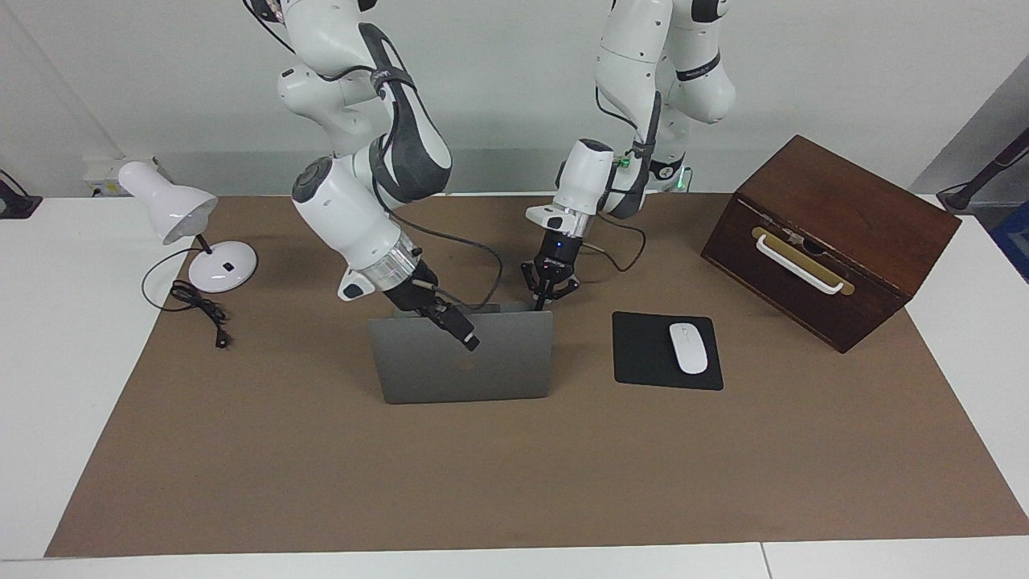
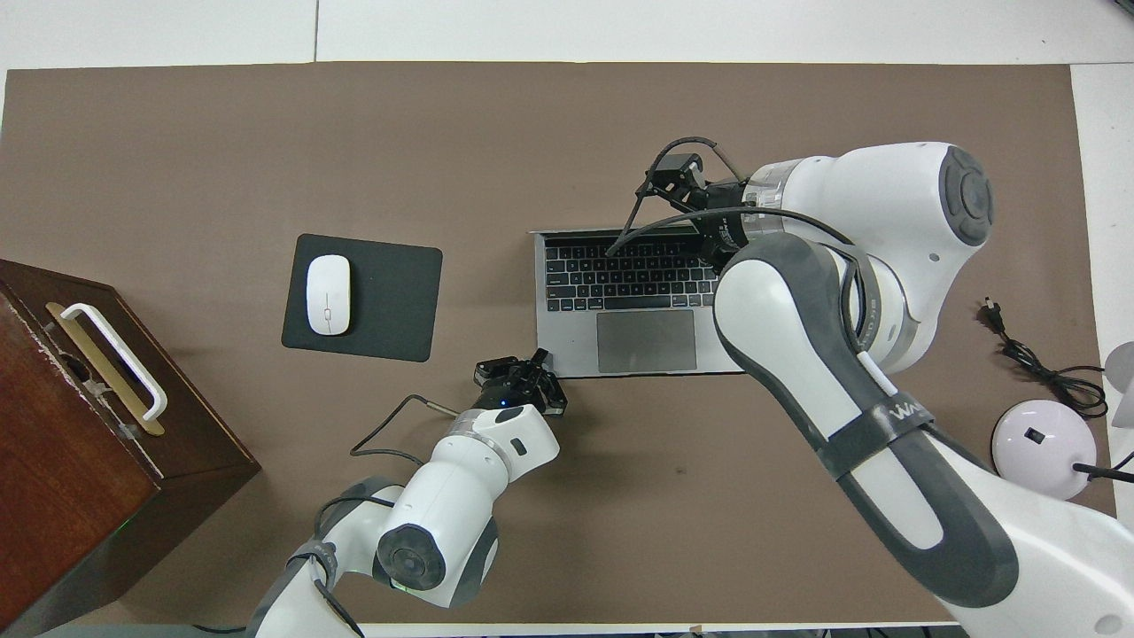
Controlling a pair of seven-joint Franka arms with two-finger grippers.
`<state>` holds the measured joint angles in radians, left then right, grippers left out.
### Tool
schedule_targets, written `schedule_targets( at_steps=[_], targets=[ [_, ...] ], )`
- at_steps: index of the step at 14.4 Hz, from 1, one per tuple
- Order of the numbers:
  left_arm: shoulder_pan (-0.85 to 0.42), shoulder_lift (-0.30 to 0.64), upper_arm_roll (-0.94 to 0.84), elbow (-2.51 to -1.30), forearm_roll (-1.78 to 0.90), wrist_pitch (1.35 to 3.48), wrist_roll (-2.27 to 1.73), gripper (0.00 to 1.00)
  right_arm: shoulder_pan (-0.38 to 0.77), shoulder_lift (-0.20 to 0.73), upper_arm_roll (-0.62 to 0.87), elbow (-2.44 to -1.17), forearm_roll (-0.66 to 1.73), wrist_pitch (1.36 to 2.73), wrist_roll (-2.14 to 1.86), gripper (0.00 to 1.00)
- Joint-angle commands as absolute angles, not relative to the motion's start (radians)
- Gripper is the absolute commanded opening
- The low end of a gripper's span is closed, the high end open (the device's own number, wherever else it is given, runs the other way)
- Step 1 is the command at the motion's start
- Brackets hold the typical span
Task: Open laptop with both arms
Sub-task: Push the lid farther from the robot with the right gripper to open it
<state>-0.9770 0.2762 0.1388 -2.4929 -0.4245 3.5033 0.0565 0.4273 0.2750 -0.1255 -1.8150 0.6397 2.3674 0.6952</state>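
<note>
Silver-grey laptop (image 1: 462, 370), black keys; black pad (image 1: 651, 354), white mouse (image 1: 688, 347); dark brown box (image 1: 828, 233), white lamp (image 1: 173, 211).

lab: 2 robot arms (image 1: 362, 209), staged table (image 1: 514, 482)

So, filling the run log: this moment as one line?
laptop: lid raised | left claw: shut, at base corner | right claw: over lid edge
</note>
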Motion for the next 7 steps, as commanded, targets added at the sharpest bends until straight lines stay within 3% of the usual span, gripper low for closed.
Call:
schedule_targets(
  at_steps=[1, 7],
  targets=[
    [-1.008, 0.322, 0.135, -2.476, -0.451, 3.505, 0.063, 0.0, 0.396, 0.321, -0.117, -1.734, 0.601, 2.321, 0.706, 0.95],
    [-1.008, 0.322, 0.135, -2.476, -0.451, 3.507, 0.063, 0.0, 0.37, 0.357, -0.117, -1.669, 0.537, 2.278, 0.701, 0.95]
  ],
)
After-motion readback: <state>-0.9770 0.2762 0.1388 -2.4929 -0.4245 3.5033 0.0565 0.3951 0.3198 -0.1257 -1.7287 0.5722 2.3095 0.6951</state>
